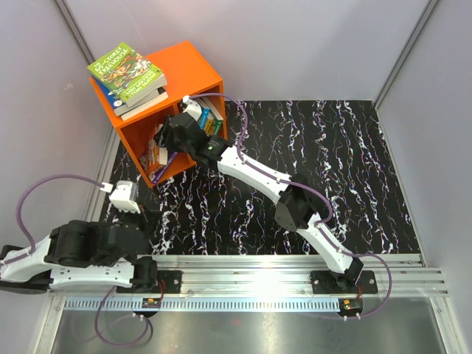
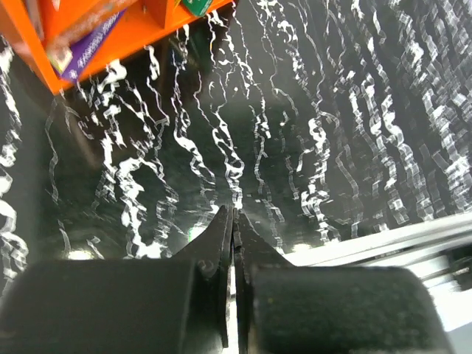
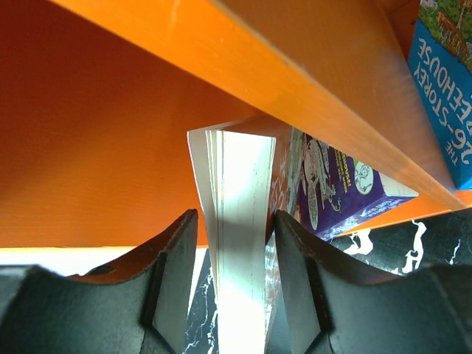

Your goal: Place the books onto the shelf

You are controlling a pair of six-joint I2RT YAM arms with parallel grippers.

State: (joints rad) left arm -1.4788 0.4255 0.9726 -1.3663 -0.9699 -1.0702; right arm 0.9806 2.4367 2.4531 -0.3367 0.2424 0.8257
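Note:
The orange shelf [image 1: 193,68] stands at the mat's far left corner, its open front facing my right arm. A stack of books [image 1: 127,74], green cover uppermost, lies on its top. More books [image 1: 210,118] stand inside. My right gripper [image 1: 171,140] reaches into the left compartment. In the right wrist view a book [image 3: 240,169] stands page edge toward me between the jaws of that gripper [image 3: 236,214], with a gap at the left finger [image 3: 173,258]. Beside it leans a purple book [image 3: 332,184]. My left gripper [image 2: 236,217] is shut on nothing, high over the mat.
The black marbled mat [image 1: 317,162] covers the table. Grey walls close in on the left and back. A metal rail [image 1: 295,262] runs along the near edge at the arm bases. A blue book [image 3: 442,96] sits past the orange divider [image 3: 258,66].

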